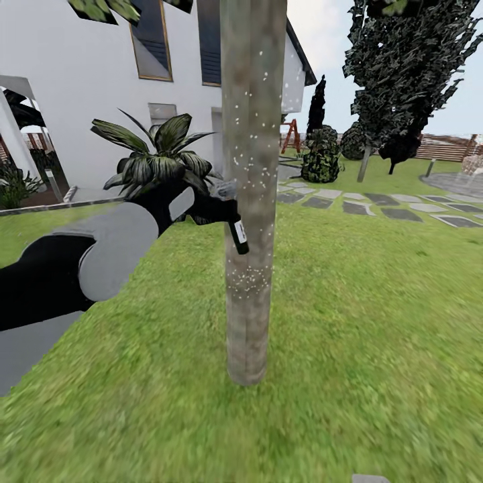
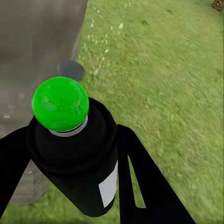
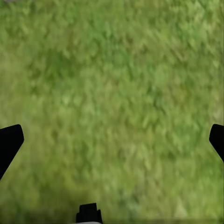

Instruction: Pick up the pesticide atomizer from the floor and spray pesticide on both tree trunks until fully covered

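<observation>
The garden is a wide lawn (image 1: 376, 322) of green grass, with a white house (image 1: 80, 80) at the back on the left and grey paving stones (image 1: 382, 201) running across the grass on the right. Far behind them stands a brown slat fence (image 1: 443, 147), and a tall dark conifer (image 1: 409, 74) rises near it.

In the middle of the head view one tree trunk (image 1: 249, 201) stands upright in the grass, pale grey-tan and mottled. Small white specks are scattered on its bark, most of them at middle height and lower down. A low plant with striped leaves (image 1: 157, 157) grows behind the arm, near the house wall.

The left arm (image 1: 87, 261) reaches in from the left side toward the trunk. Its left gripper (image 1: 216, 209) is clamped on the pesticide atomizer (image 1: 238, 235), one black finger on each side of the bottle. The atomizer is held in the air just beside the trunk, on its left side, tilted with its lower end pointing down and to the right. In the left wrist view the bottle (image 2: 79, 158) is dark with a white label and a bright green dot (image 2: 60, 103) on top, and the trunk (image 2: 37, 56) is very near behind it.

The right gripper (image 3: 112, 140) hangs over plain grass, and its two dark fingertips (image 3: 9, 142) are wide apart, holding nothing.
</observation>
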Available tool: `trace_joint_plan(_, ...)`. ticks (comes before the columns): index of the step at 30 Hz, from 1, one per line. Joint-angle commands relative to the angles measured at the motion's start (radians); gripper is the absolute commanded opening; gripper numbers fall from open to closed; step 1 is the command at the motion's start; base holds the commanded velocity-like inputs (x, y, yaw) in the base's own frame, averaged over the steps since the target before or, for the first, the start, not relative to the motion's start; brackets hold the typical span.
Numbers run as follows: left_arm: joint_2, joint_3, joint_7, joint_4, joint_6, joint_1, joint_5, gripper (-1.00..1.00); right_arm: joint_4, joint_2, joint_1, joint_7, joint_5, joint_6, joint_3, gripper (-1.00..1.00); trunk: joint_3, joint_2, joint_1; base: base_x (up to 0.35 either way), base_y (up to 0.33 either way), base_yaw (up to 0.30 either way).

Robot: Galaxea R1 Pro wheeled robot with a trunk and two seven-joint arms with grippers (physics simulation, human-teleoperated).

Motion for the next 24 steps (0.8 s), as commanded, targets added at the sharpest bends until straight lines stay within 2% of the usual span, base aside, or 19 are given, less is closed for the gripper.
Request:
trace_joint_plan(1,0.0,0.003,0.002,-0.001,-0.028,0.028,0.009,-1.0,0.004,0.001,-0.002,0.0,-0.01,-0.007,0.009,1.0,-0.001,-0.002,0.0,-0.01,0.0,0.0)
trace_joint_plan(2,0.0,0.003,0.002,-0.001,-0.059,0.057,0.009,-1.0,0.004,0.0,-0.002,0.0,-0.01,-0.007,0.009,1.0,-0.001,-0.002,0.0,-0.005,0.0,0.0)
trace_joint_plan(5,0.0,0.003,0.002,-0.001,-0.083,0.099,0.008,-1.0,0.004,0.0,-0.002,0.0,-0.01,-0.007,0.009,1.0,-0.001,-0.002,0.0,-0.003,0.0,0.0)
trace_joint_plan(6,0.0,0.004,0.003,-0.001,-0.095,0.128,0.007,-1.0,0.004,0.001,-0.002,0.0,-0.01,-0.007,0.009,1.0,-0.001,-0.002,0.0,0.0,0.0,0.0)
trace_joint_plan(8,0.0,0.004,0.004,-0.001,-0.143,0.17,0.003,-1.0,0.004,0.001,-0.002,0.0,-0.01,-0.007,0.009,1.0,-0.001,-0.002,0.0,0.0,0.0,0.0)
trace_joint_plan(10,0.0,0.005,0.005,-0.001,-0.194,0.213,-0.022,-1.0,0.004,0.0,-0.002,0.0,-0.01,-0.007,0.009,1.0,-0.001,-0.002,0.0,0.0,0.0,0.0)
trace_joint_plan(12,0.0,0.005,0.008,-0.001,-0.23,0.271,-0.083,-1.0,0.004,0.0,-0.002,0.0,-0.01,-0.007,0.009,1.0,-0.001,-0.002,0.0,0.0,0.0,0.0)
trace_joint_plan(14,0.0,0.006,0.008,-0.001,-0.269,0.301,-0.104,-1.0,0.004,0.0,-0.002,0.0,-0.01,-0.007,0.009,1.0,-0.001,-0.002,0.0,0.0,0.0,0.0)
trace_joint_plan(17,0.0,0.007,0.008,-0.001,-0.317,0.352,-0.117,-1.0,0.004,0.0,-0.002,0.0,-0.01,-0.007,0.009,1.0,-0.001,-0.002,0.0,0.0,0.0,0.0)
trace_joint_plan(24,0.0,0.007,0.008,0.0,-0.419,0.456,-0.121,-1.0,0.004,-0.002,-0.002,0.0,-0.011,-0.009,0.007,1.0,-0.001,-0.002,0.0,0.0,0.0,0.0)
